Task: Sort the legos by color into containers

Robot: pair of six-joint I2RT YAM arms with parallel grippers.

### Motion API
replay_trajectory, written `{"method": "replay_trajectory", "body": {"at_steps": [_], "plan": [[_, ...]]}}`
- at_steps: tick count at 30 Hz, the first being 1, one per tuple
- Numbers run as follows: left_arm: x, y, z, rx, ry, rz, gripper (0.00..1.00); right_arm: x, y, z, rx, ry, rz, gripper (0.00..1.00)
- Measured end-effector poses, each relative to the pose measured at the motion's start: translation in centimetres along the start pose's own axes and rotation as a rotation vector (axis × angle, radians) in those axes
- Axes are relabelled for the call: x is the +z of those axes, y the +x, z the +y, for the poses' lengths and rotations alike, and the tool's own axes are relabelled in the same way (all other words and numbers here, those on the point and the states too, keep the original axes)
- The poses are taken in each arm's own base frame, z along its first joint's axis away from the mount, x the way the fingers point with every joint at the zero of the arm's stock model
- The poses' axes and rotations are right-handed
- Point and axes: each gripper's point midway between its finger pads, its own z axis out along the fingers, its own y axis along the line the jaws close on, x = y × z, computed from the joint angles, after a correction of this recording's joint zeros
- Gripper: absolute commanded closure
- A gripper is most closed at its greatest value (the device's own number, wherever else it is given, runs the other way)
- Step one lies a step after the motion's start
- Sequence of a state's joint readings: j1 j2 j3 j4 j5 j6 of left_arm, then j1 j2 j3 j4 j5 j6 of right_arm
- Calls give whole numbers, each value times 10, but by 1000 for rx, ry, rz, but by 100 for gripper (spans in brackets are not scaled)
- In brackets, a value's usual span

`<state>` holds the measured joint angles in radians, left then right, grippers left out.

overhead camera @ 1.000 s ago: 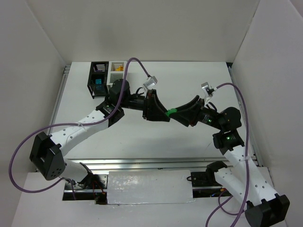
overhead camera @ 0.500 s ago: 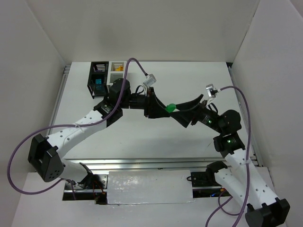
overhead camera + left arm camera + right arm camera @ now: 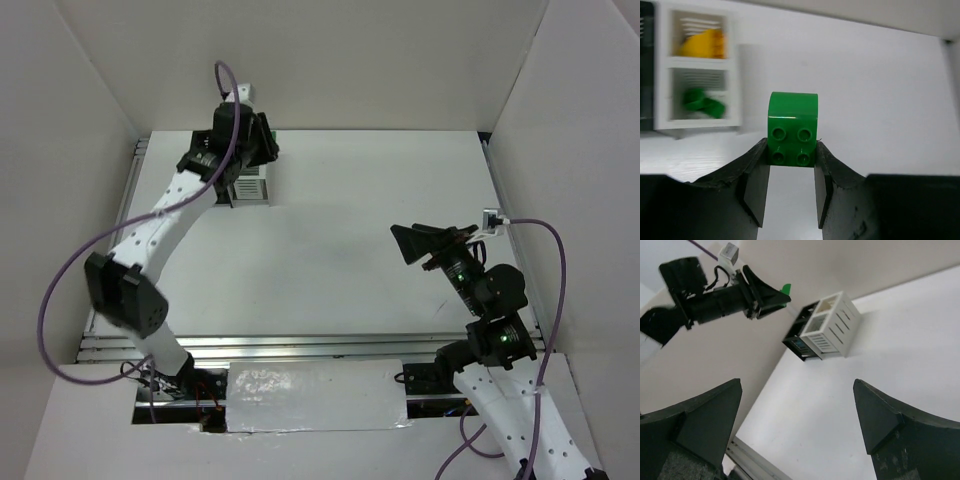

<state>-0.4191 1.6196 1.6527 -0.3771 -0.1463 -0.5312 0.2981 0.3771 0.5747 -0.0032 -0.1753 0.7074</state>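
The left gripper (image 3: 791,165) has swung upper left to the bins (image 3: 250,190), clenching a green lego (image 3: 793,125); the right gripper (image 3: 797,385) gapes above the white-walled table (image 3: 350,200).

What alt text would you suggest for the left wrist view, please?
The left claw grips a green brick, studs facing the camera. Behind at left, a white bin holds yellow pieces and green pieces in separate compartments.

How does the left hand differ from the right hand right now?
The left hand is shut on a green lego; the right hand is open and holds nothing. The left hand is up in the air by the white bin at the table's far left; the right hand is over the right side, well away from it. Both have black fingers.
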Motion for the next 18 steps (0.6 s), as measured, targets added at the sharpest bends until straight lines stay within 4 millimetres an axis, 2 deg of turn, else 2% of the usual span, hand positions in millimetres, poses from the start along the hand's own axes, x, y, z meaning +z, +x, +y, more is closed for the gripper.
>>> {"method": "replay_trajectory", "body": {"at_steps": [3, 5, 7, 8, 10, 12, 18], "plan": [[52, -6, 63, -23, -237, 58, 100, 0, 5, -12, 3, 67, 26, 0], [83, -8, 97, -34, -359, 91, 100, -2, 8, -17, 2, 92, 39, 0], [112, 1, 125, -33, -447, 129, 100, -4, 10, -20, -1, 106, 46, 0], [121, 13, 139, -30, -486, 166, 100, -6, 11, -21, -3, 112, 51, 0], [127, 38, 161, -23, -542, 245, 100, -8, 11, -22, -8, 120, 52, 0], [123, 58, 175, -22, -573, 313, 100, -9, 11, -23, -12, 125, 52, 0], [113, 59, 176, -28, -570, 325, 100, -12, 14, -26, -20, 136, 64, 0]]}}
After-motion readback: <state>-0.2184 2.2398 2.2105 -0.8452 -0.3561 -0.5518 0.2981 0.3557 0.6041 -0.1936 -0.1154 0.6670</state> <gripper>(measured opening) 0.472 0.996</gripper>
